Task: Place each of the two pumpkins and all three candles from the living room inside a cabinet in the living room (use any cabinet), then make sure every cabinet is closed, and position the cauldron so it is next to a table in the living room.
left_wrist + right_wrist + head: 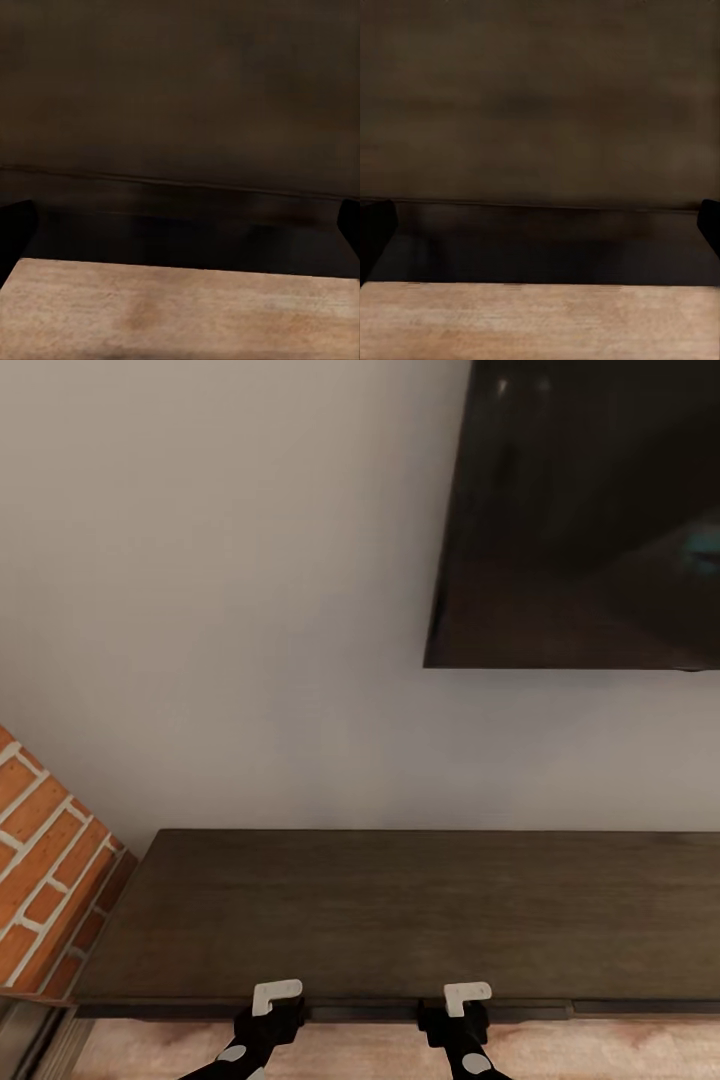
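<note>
Left claw [262,1028] and right claw [459,1025] face the cabinet [400,910] front; openness unclear; press squarely, evenly.

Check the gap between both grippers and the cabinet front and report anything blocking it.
Nothing visible blocks it. The left gripper and right gripper sit at the front edge of the cabinet, and both wrist views show only its dark front above bare floor.

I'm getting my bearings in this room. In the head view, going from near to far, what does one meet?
Pale wood floor → left gripper and right gripper at the front edge → dark cabinet top → pale wall → dark wall-mounted screen.
</note>
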